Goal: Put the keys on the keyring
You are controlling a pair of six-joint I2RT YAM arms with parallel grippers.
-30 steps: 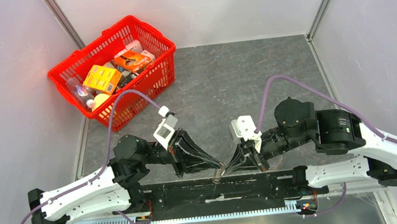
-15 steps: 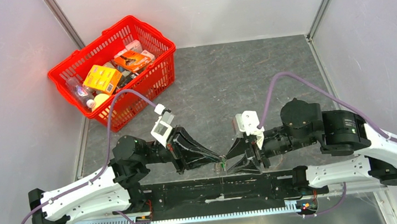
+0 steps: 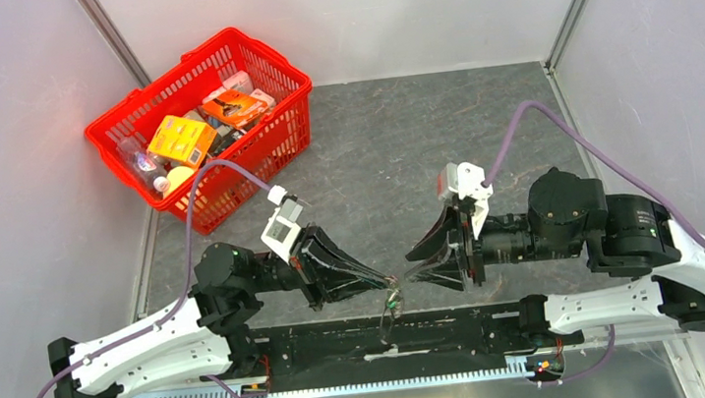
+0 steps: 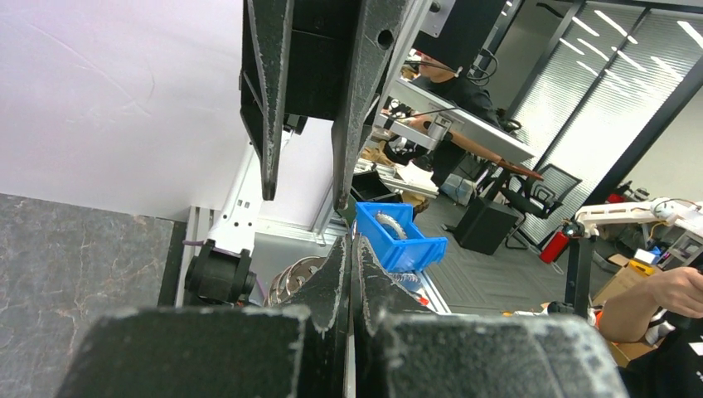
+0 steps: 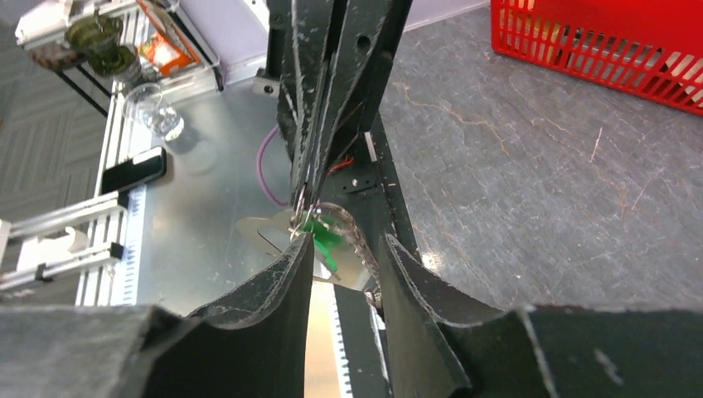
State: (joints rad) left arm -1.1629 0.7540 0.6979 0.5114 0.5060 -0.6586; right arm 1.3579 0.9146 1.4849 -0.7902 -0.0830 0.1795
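Over the worktop's [image 3: 402, 144] near edge, the left gripper [image 3: 389, 281] is pinching the keyring [image 5: 358, 249], the keys [image 5: 322, 235] hanging against it, while the right gripper [image 3: 408, 265] is gaping empty.

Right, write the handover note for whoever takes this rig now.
Left gripper: shut on the keyring, which hangs from its tips.
Right gripper: open, fingers just right of the keyring, gripping nothing.
Green-headed key: at the keyring, just below the left tips.
Done: keyring held up between the arms.
Left: the views do not show whether the key is threaded on. Check that first, then finish threading.
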